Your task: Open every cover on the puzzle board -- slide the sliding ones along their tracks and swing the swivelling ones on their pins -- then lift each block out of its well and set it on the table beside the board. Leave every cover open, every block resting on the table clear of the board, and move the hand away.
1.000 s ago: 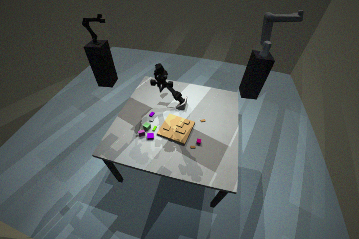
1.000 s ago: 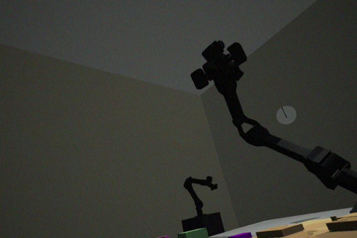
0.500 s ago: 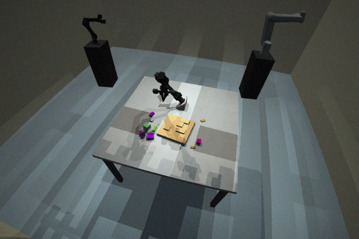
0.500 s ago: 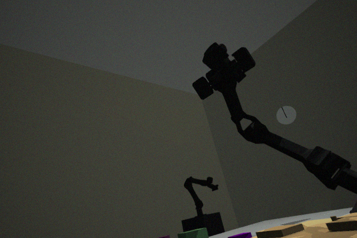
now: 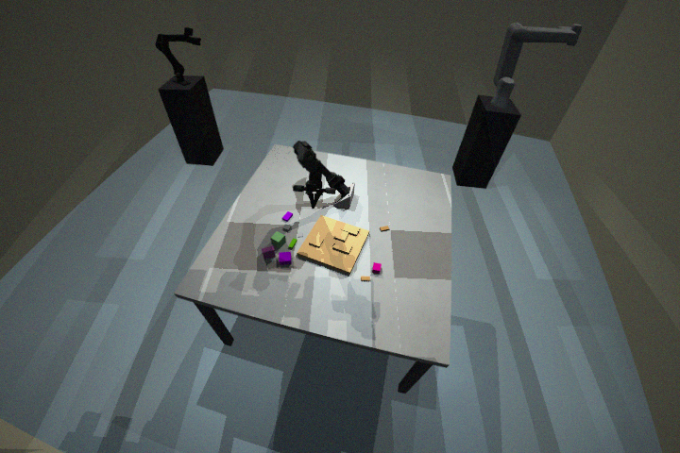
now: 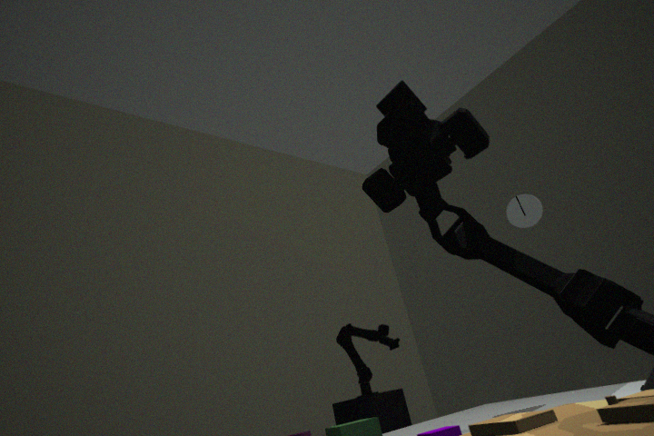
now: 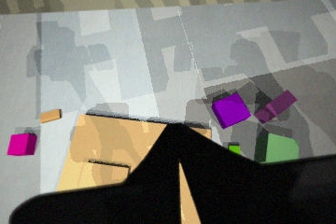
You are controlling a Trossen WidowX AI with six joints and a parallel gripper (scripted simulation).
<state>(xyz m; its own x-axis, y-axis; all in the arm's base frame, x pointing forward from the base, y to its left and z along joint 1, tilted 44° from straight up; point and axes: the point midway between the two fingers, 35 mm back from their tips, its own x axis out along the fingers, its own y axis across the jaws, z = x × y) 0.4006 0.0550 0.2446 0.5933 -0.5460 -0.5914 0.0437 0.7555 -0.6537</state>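
Note:
The tan puzzle board (image 5: 325,259) (image 7: 98,135) lies mid-table with several raised tan covers, among them one cover (image 5: 316,242) at left and another (image 5: 342,247) at front. Track positions and any wells are too small to make out. A magenta cube (image 5: 377,267) (image 7: 21,145) rests right of the board in the top view. A purple cube (image 5: 284,258) (image 7: 231,110), green block (image 5: 278,239) (image 6: 356,427) (image 7: 282,148), plum block (image 5: 268,252) (image 7: 275,107) and lime block (image 5: 293,243) (image 7: 233,148) rest left of it. My gripper (image 5: 314,206) (image 7: 175,124) is shut and empty, pointing down above the table behind the board.
A flat purple piece (image 5: 287,216) and a small grey piece (image 5: 286,227) lie left of the board. Small orange pieces (image 5: 384,228) (image 5: 365,277) lie on its right. Two other arms stand on dark pedestals (image 5: 194,120) (image 5: 485,142) beyond the table.

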